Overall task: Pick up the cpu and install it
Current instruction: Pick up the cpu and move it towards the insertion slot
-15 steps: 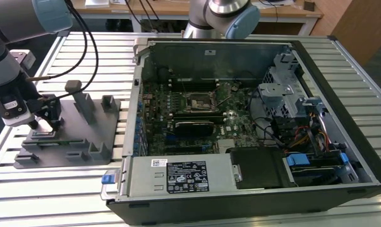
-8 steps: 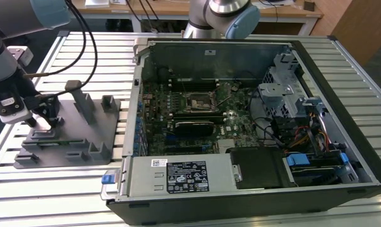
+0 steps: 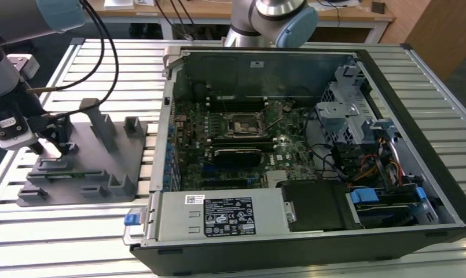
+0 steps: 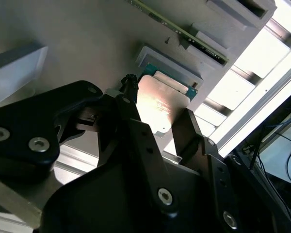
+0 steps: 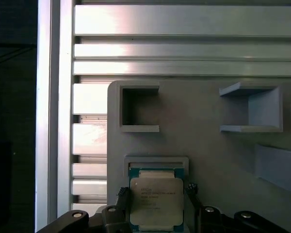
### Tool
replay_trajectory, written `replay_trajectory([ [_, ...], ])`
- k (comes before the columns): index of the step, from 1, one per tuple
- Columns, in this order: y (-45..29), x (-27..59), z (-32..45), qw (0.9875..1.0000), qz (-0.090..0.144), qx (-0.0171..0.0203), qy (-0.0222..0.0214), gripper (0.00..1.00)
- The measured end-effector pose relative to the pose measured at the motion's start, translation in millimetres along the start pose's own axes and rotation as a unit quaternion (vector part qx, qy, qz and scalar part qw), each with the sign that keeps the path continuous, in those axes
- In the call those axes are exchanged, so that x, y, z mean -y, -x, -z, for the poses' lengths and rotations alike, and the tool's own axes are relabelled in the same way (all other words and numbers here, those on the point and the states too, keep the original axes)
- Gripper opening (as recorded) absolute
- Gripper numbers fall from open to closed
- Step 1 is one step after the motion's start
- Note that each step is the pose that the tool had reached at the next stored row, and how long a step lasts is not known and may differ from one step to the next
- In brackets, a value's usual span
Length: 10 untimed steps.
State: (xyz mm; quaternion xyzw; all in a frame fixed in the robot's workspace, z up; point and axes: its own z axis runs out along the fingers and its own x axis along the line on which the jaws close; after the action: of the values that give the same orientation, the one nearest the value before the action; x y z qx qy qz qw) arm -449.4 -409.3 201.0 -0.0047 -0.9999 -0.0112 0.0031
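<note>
Currently, at pick-up, the gripper (image 5: 156, 190) sits part shut astride the cpu (image 5: 156, 201) in its grey holder (image 5: 208, 150); grasping likely needs an even squeeze.

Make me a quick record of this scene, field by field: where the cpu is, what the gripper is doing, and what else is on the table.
cpu: lying flat in a pocket of the grey fixture
gripper: part shut, at the fixture, straddling the cpu
grasp: cpu not lifted; contact cannot be told
computer case: side open, on the exterior view's right of the fixture
socket: on the board inside the case, well apart from the gripper
table: slatted metal, bearing fixture and case
</note>
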Motion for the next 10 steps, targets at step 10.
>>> replay_trajectory([
  [10, 2.7, 0.2, -9.3, 1.0, 0.0, -0.0001, -0.0001, 0.53],
])
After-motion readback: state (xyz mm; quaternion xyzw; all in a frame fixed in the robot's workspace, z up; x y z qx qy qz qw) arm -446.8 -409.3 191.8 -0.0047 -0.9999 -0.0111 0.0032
